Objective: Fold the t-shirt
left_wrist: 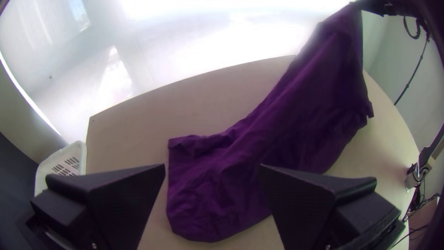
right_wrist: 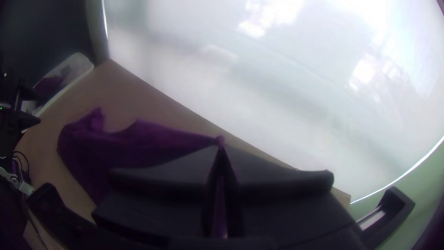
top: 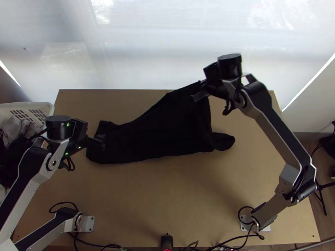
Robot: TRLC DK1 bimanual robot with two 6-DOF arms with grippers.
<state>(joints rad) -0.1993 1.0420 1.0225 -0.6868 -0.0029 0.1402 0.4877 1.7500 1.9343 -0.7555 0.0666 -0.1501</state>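
The dark t-shirt (top: pixel 163 129) lies bunched lengthwise across the table, its far right part lifted. At that raised part is my right gripper (top: pixel 200 94); in the right wrist view my right gripper (right_wrist: pixel 221 150) is shut, pinching a bit of the cloth at its fingertips. My left gripper (top: pixel 100 142) is over the shirt's left end. In the left wrist view my left gripper (left_wrist: pixel 212 166) stands open with nothing between its fingers, and the purple-looking shirt (left_wrist: pixel 286 125) rises from the table toward the other arm.
A white basket (top: pixel 52 109) with cloth in it stands at the table's left edge. Bare wood of the table (top: pixel 167 192) shows in front of the shirt. A small black device (top: pixel 166 242) and cables lie at the near edge. A pale screen borders the far edge.
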